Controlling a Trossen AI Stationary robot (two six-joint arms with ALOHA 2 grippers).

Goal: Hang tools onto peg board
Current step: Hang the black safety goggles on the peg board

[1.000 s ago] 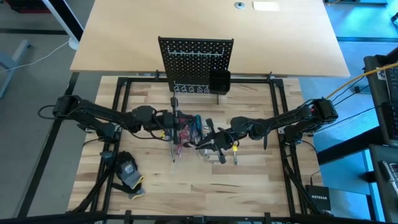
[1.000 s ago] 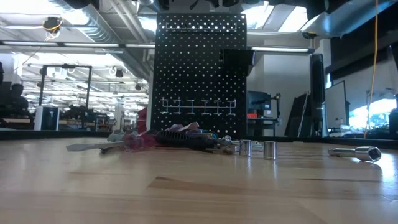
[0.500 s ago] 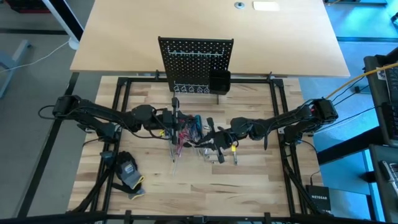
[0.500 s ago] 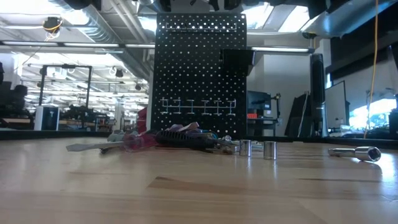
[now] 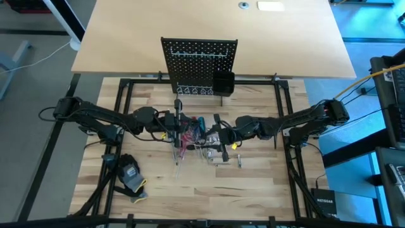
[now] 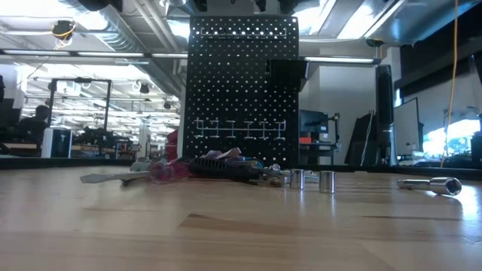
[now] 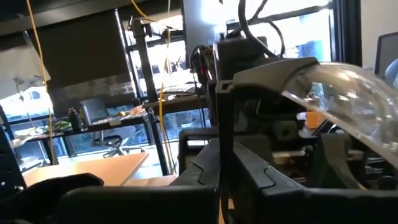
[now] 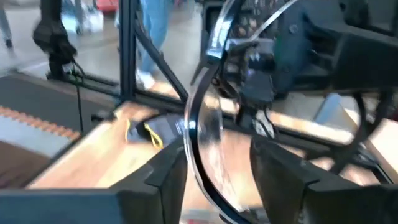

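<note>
Jaws pinched shut on left gripper (image 5: 176,121), spread apart on right gripper (image 5: 217,134), both held well above the heap of small colourful hand tools (image 5: 193,134). Upright black metal peg board (image 5: 199,60) full of holes just behind. "NETGEAR" printed on flat black box (image 5: 324,204).

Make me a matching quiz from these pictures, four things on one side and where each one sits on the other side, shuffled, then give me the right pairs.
Things:
1. peg board
2. glove
3. pile of tools
4. small black bin

Places:
A. lying flat at the table's near left part, by the left arm's base
B. in the middle of the table, between the two grippers
C. standing upright at the back of the wooden table
D. hanging on the lower right part of the board

Pairs: 1-C, 2-A, 3-B, 4-D
</note>
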